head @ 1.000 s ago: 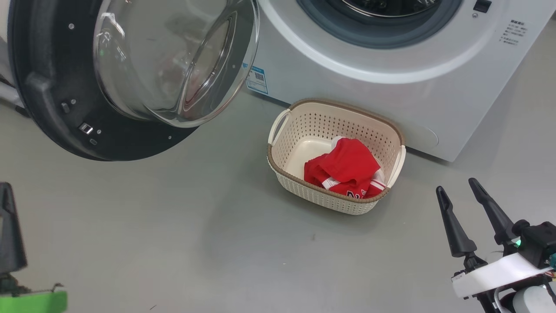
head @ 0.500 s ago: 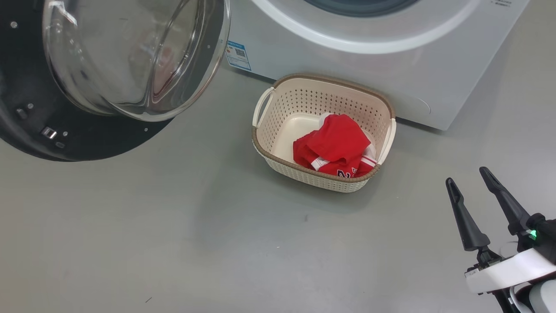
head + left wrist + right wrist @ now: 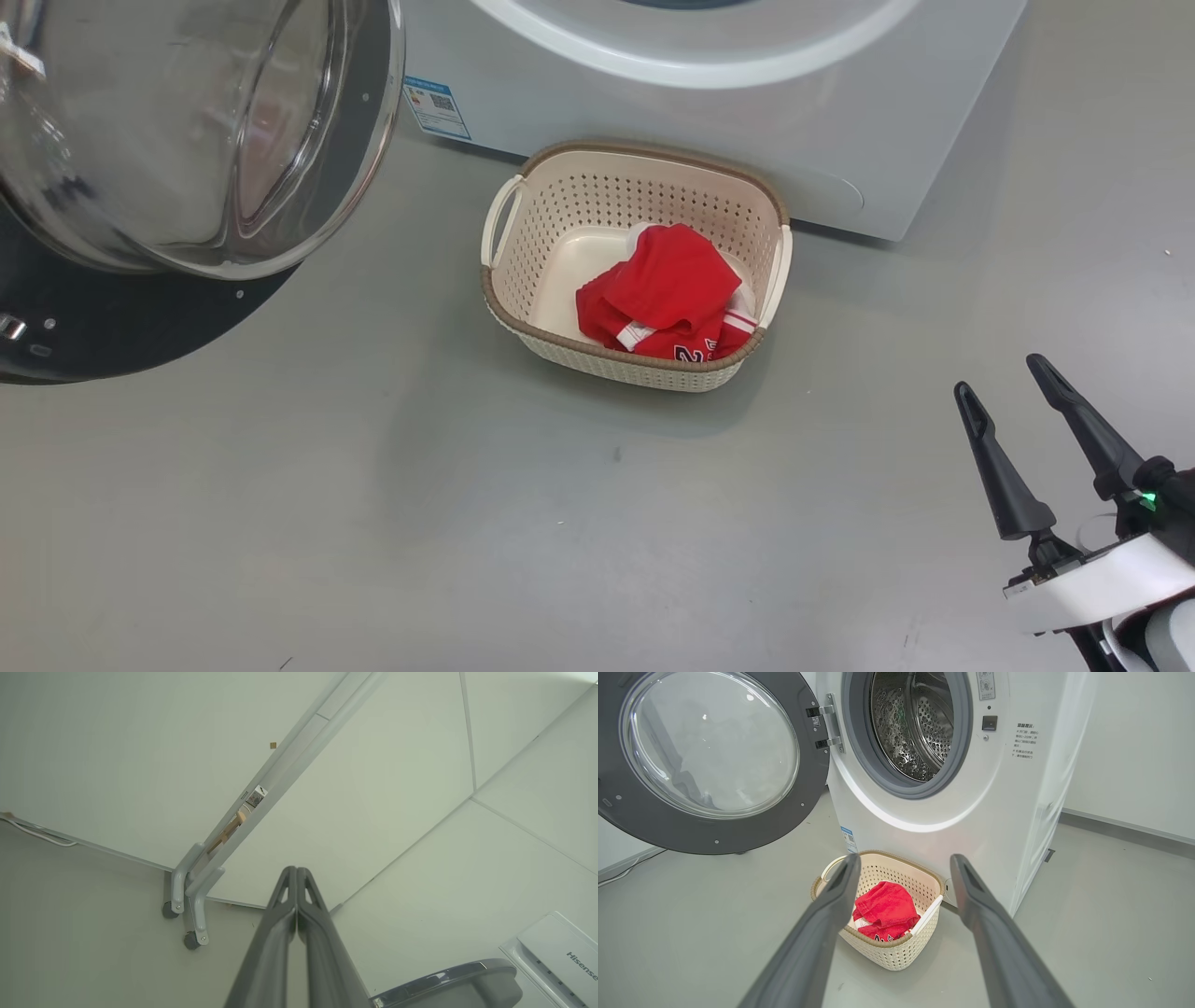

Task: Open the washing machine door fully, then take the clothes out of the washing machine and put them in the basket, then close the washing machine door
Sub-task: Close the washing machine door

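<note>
**Figure: the washing machine and its surroundings, head and wrist views.** The washing machine [image 3: 709, 131] is being shown with its perforated drum [image 3: 920, 728] exposed. The washing machine door [image 3: 112, 327] is standing swung wide on its hinges, to the left of the machine's front as the head camera is seeing it. Its glass bowl [image 3: 187, 140] is bulging out from the black rim. The basket [image 3: 597, 201] is sitting on the grey floor [image 3: 373, 523] just in front of the washing machine, below the drum opening and near the blue sticker [image 3: 436, 107]. A red garment with white trim [image 3: 667, 289] is lying crumpled inside the basket, toward the side farther from the machine.

The right gripper [image 3: 1000, 376] is being held above the floor, well apart from the washing machine and off its right front corner. Its two fingers are spread wide and nothing is being gripped between them.

The left gripper [image 3: 296, 870] is being held with its fingers pressed together along their length, nothing pinched. It is being pointed at pale wall panels and a grey wheeled frame [image 3: 191, 905]. A dark curved edge [image 3: 448, 984], possibly the door's rim, is showing beside a white panel lettered "Hisense" [image 3: 560, 956].
</note>
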`<state>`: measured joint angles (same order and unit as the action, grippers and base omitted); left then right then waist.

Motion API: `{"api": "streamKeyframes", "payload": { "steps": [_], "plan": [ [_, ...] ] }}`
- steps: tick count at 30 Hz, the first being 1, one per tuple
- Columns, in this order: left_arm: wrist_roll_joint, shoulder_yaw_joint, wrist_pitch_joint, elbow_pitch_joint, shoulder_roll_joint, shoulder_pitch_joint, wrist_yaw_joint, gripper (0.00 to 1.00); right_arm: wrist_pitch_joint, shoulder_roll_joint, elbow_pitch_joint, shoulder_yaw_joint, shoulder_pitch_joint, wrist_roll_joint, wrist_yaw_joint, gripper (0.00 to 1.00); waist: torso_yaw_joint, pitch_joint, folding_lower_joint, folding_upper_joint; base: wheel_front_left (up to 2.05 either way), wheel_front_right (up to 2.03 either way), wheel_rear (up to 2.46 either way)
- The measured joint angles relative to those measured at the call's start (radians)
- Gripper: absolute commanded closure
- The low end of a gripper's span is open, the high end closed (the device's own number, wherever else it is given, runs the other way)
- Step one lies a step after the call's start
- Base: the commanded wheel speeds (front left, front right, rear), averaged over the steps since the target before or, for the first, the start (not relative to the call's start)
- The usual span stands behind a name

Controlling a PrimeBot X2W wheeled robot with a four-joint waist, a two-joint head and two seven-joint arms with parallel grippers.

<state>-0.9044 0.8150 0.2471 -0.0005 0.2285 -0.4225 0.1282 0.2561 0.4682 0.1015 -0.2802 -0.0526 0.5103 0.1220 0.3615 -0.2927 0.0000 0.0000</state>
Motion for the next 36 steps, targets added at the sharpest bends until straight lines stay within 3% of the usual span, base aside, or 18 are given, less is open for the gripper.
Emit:
{"api": "streamKeyframes", "payload": {
  "steps": [4,7,18,36],
  "plan": [
    [-0.022,0.139,0.027,0.1,-0.053,-0.082,0.0,1.0,0.0,0.007,0.006,-0.013,0.0,0.0,0.0,0.0,-0.023,-0.007,0.0,0.0,0.0,0.0,0.0],
    [-0.028,0.194,0.044,0.145,-0.056,-0.148,0.0,1.0,0.0,0.013,0.008,-0.015,0.0,0.002,0.0,0.0,-0.04,-0.011,0.0,0.0,0.0,0.0,0.0],
    [0.008,0.182,0.141,0.24,-0.055,-0.253,0.0,1.0,0.0,0.035,0.014,0.003,-0.004,0.019,0.0,0.0,-0.079,-0.024,0.0,0.0,0.0,0.0,0.0],
    [0.083,0.286,0.279,0.345,-0.063,-0.369,0.0,1.0,0.0,0.071,0.047,0.007,-0.02,0.023,0.0,0.0,-0.082,-0.047,0.0,0.0,0.0,0.0,0.0]
  ]
}}
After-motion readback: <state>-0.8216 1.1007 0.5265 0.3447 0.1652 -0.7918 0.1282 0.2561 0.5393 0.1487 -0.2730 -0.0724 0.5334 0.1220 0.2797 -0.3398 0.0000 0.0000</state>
